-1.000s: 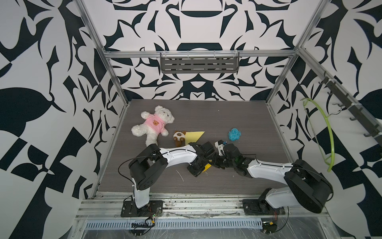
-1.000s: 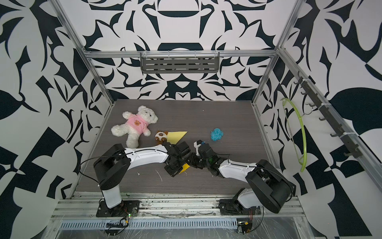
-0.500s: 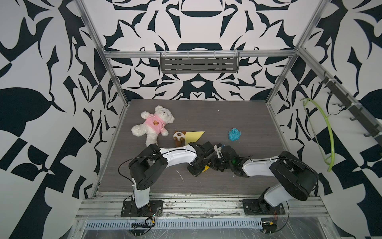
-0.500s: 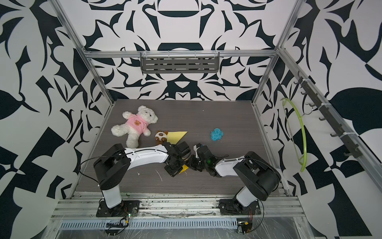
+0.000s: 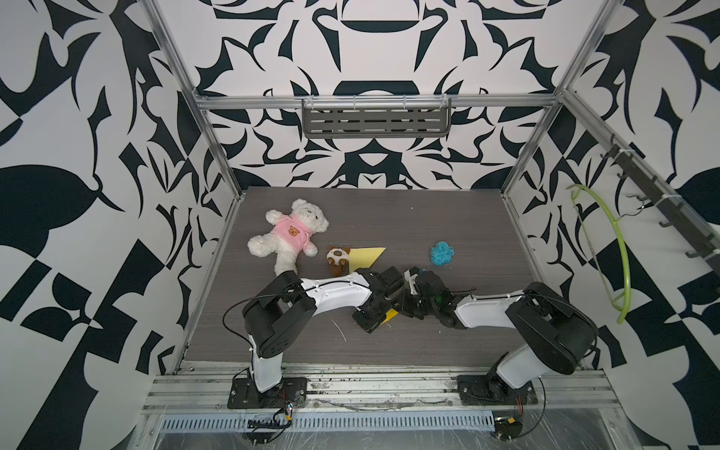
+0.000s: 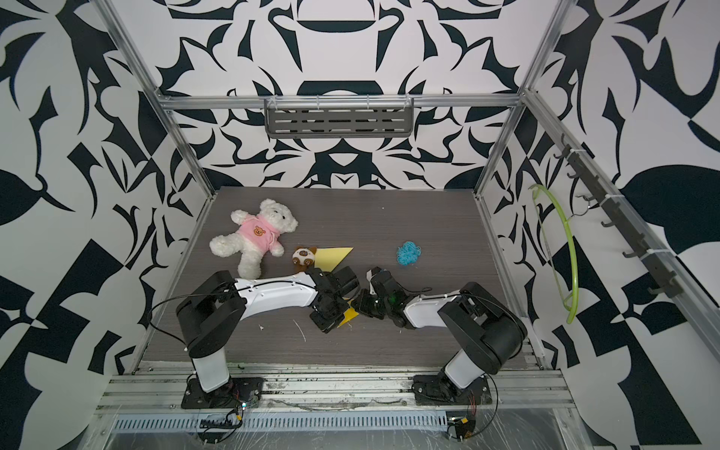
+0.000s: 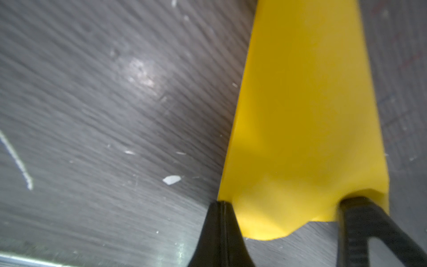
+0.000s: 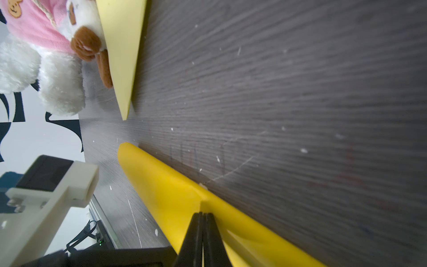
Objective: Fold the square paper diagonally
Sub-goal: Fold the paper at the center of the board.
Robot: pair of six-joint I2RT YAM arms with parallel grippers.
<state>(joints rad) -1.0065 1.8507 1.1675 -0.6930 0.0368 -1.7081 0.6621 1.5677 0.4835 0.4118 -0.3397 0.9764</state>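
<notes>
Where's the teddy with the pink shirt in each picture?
In a top view: the teddy lies just left of the small brown toy.
In a top view: the teddy, same spot.
Left wrist: not in it.
Right wrist: the teddy shows beyond the small brown toy.
Shared landmark: the bright yellow paper, in all four views.

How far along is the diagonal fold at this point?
Done: the yellow paper is already doubled over, though its fold looks rounded, not creased. In hand: the left gripper and right gripper are both shut, tips at the paper; pinching or pressing, I cannot tell. Left: flatten the crease; corner alignment is hidden in both top views. The paler triangle lies apart, untouched.
</notes>
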